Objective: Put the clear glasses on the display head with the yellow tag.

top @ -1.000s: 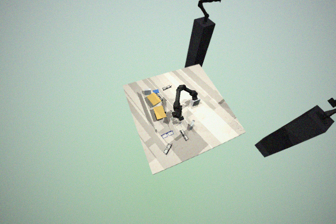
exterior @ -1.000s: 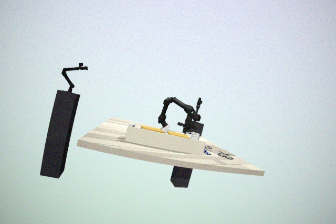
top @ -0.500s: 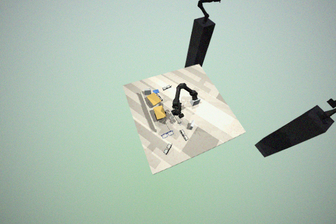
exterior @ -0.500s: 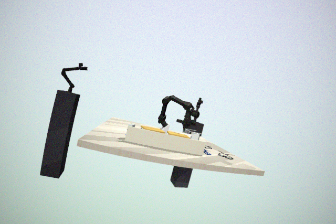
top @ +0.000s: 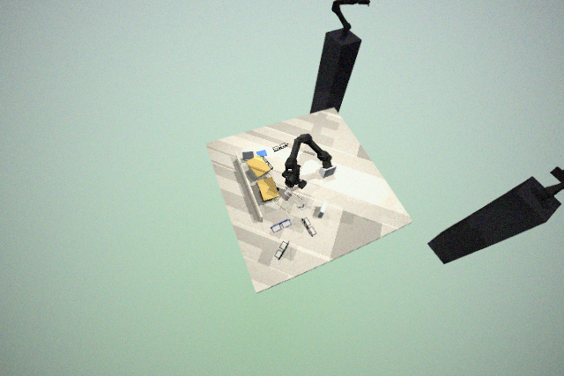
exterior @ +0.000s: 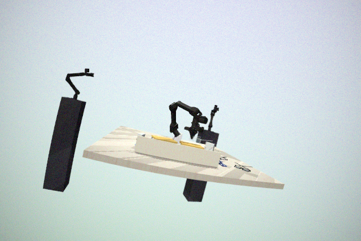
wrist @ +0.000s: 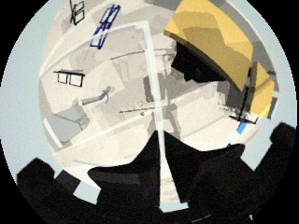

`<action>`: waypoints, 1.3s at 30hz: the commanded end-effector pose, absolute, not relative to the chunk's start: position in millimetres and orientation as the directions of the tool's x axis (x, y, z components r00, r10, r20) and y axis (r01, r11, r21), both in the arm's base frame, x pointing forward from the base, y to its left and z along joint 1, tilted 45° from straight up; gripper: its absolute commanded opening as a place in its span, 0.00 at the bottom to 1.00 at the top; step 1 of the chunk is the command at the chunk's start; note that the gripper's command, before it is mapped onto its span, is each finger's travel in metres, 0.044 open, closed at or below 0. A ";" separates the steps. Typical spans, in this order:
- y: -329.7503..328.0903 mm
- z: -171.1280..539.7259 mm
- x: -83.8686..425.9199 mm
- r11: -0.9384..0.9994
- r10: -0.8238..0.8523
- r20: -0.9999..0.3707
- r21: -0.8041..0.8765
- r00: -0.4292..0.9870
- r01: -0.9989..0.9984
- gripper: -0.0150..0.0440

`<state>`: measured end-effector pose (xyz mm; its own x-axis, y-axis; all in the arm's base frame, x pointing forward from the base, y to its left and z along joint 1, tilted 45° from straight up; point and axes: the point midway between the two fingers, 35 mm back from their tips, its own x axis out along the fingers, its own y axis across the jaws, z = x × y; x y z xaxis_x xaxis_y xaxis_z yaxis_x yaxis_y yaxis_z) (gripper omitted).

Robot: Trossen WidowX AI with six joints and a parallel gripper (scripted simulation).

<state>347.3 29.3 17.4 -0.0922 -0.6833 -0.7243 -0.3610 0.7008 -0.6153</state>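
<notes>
My gripper (top: 288, 187) (exterior: 192, 137) (wrist: 159, 133) is shut on the clear glasses (wrist: 151, 61). Their pale bar runs up from between the fingertips in the wrist view, then bends off to the left. The glasses hang above the table beside two yellow-orange slabs, the nearer slab (top: 267, 188) (exterior: 192, 144) (wrist: 210, 39) and the farther slab (top: 258, 166) (exterior: 164, 139) (wrist: 262, 91). A small blue piece (top: 261, 152) (wrist: 241, 128) lies by the farther slab. I cannot make out the display heads' faces or a yellow tag for certain. No contact between the glasses and a head can be told.
A long pale wall (top: 249, 189) (exterior: 175, 151) stands beside the slabs. Blue glasses (top: 280, 224) (wrist: 112, 16) and black glasses (top: 307, 226) (wrist: 70, 72) lie on the table, with more dark glasses farther off. A grey block (top: 322, 210) (wrist: 65, 126) stands nearby.
</notes>
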 end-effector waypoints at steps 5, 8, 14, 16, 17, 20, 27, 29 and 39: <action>7.0 43.1 340.4 0.640 -0.684 -0.724 -0.540 -0.087 -0.546 0.25; -1.5 51.6 337.2 0.610 -0.685 -0.724 -0.504 -0.087 -0.611 0.25; -18.3 67.9 329.4 0.538 -0.686 -0.722 -0.423 -0.087 -0.729 0.25; -23.8 73.1 326.5 0.511 -0.687 -0.721 -0.394 -0.087 -0.764 0.25; -26.5 75.7 324.9 0.497 -0.687 -0.721 -0.379 -0.088 -0.781 0.25; -34.7 83.2 320.0 0.453 -0.689 -0.720 -0.332 -0.088 -0.828 0.25; -53.0 99.9 307.0 0.340 -0.693 -0.716 -0.214 -0.090 -0.916 0.25; -58.0 104.4 302.9 0.305 -0.694 -0.714 -0.178 -0.091 -0.935 0.25; -76.2 120.0 286.4 0.172 -0.700 -0.708 -0.039 -0.094 -0.984 0.25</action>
